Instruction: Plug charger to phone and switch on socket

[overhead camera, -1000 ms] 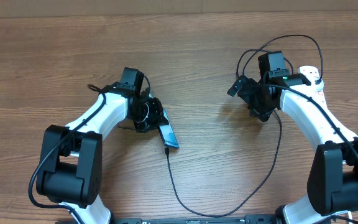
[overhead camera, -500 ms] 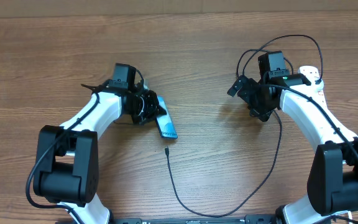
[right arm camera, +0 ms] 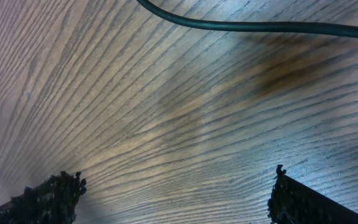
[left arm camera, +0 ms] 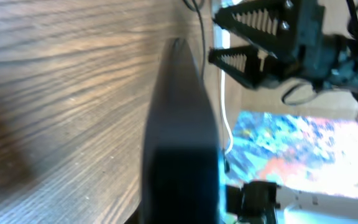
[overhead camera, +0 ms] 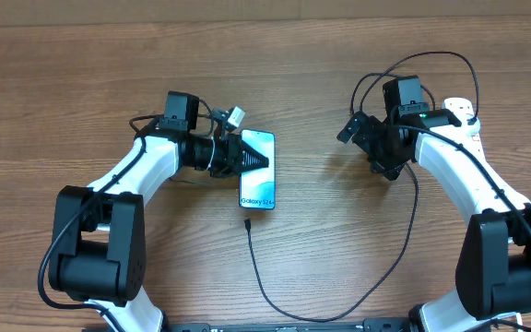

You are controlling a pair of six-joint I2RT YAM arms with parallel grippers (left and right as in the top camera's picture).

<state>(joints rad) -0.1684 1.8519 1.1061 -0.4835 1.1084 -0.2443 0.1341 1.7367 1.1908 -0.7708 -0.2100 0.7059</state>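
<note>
I see the wood-grain desk [overhead camera: 81, 83] carrying the black charger cable [overhead camera: 250, 242], looped toward me, its tip just short of the phone [overhead camera: 258, 175]; the white power strip [overhead camera: 469, 120] lies far right.

The counter [overhead camera: 63, 83] is mid-brown wood with fine, streaky grain. The phone [overhead camera: 257, 171] has a pale blue-white screen with dark lettering at its lower edge, and the charger [overhead camera: 265, 286] is plain black. The socket [overhead camera: 461, 107] by the counter's right edge is white with small reddish marks, and the left claw [overhead camera: 245, 159] and right claw [overhead camera: 348, 129] are black.
</note>
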